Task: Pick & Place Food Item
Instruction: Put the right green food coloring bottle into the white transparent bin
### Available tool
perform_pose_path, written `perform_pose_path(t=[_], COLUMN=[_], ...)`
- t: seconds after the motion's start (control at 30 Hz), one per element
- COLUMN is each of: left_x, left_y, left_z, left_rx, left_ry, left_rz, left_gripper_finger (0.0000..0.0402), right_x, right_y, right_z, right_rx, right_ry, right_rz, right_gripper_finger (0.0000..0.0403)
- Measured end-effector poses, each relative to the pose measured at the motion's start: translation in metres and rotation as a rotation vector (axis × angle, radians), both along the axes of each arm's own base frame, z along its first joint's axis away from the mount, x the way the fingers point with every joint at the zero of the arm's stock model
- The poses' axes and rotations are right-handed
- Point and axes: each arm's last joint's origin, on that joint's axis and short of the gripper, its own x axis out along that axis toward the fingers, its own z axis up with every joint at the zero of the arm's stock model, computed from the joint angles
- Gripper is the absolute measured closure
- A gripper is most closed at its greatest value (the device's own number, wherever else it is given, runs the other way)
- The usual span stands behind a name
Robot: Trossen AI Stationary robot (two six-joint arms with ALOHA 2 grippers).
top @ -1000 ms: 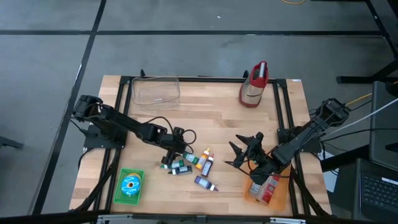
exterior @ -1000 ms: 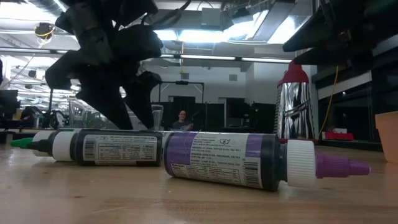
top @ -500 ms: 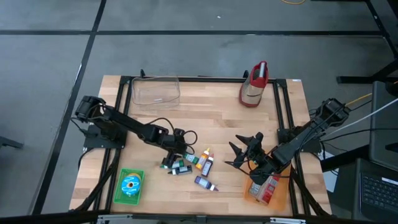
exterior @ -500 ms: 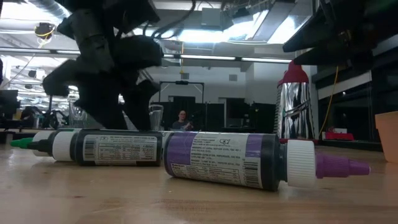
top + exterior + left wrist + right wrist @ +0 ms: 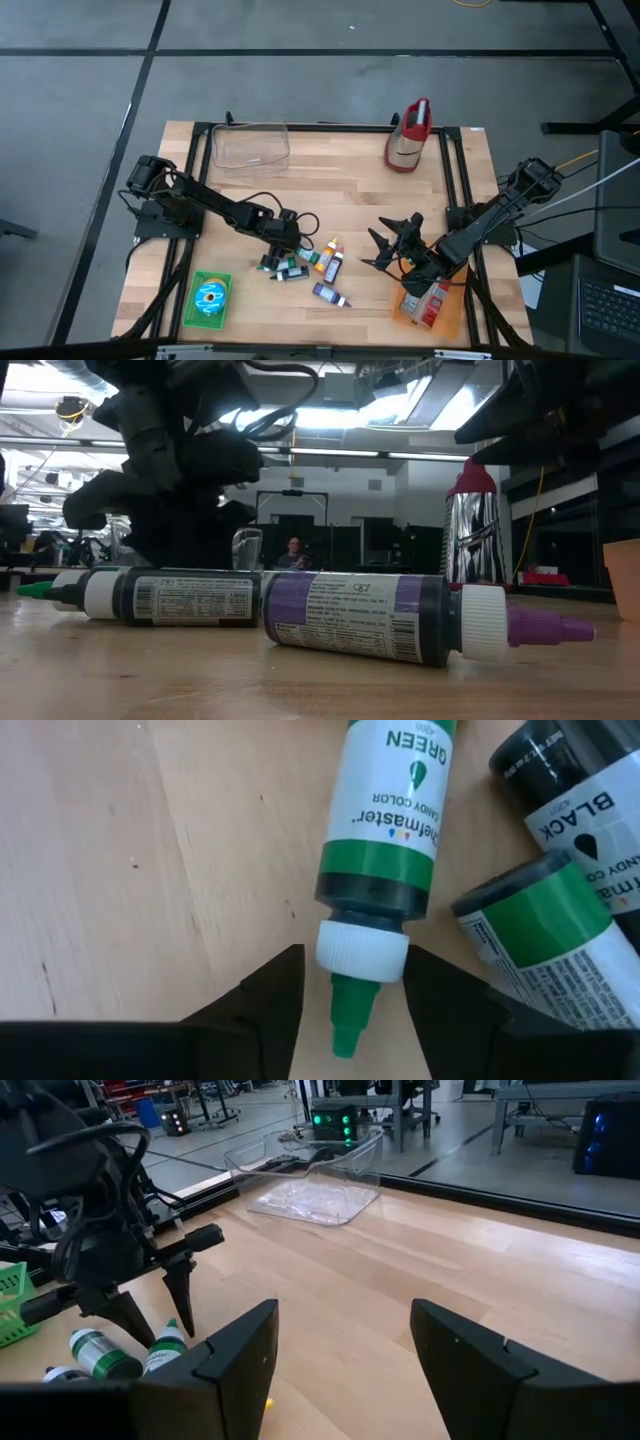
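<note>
Several small food-colour bottles (image 5: pixel 300 265) lie on their sides in the middle of the wooden table. One is a green bottle (image 5: pixel 385 810) with a white cap and a green tip. My left gripper (image 5: pixel 274 256) slants down over it and is open, with one finger on each side of the cap (image 5: pixel 362 948). My right gripper (image 5: pixel 385 250) hangs open above the table to the right of the bottles, with nothing between its fingers (image 5: pixel 345 1350). My left gripper straddles the green bottle's white cap (image 5: pixel 362 948), slanting down from above with its fingers across the bottle. One finger (image 5: pixel 440 995) looks to be against the cap and a thin gap shows at the other. I cannot tell whether it touches. The bottle lies flat on the table.
A clear plastic tub (image 5: pixel 250 145) stands at the far left and a red and silver canister (image 5: pixel 410 135) at the far right. A green basket (image 5: pixel 208 298) is at the near left and an orange tub (image 5: pixel 430 305) at the near right. A purple bottle (image 5: pixel 380 615) lies nearest the low camera.
My left gripper's fingers have drawn closer together around the green bottle's cap end. The bottles have not moved.
</note>
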Motion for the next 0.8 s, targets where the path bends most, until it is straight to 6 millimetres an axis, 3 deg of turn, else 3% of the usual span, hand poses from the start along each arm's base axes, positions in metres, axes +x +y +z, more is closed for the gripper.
perform_pose_path(t=[0.53,0.8], left_x=[0.000,-0.020], left_y=[0.002,0.010], left_z=[0.004,0.038], left_rx=[0.065,0.190], left_ry=[-0.027,-0.048], left_rz=[0.008,0.081], left_gripper_finger=[0.0292,0.0292], right_x=[0.000,0.000], right_y=[0.000,0.000], right_z=[0.000,0.000], right_rx=[0.013,0.012], right_ry=[0.012,0.012], right_rz=[0.013,0.013], right_gripper_finger=[0.0173,0.0172])
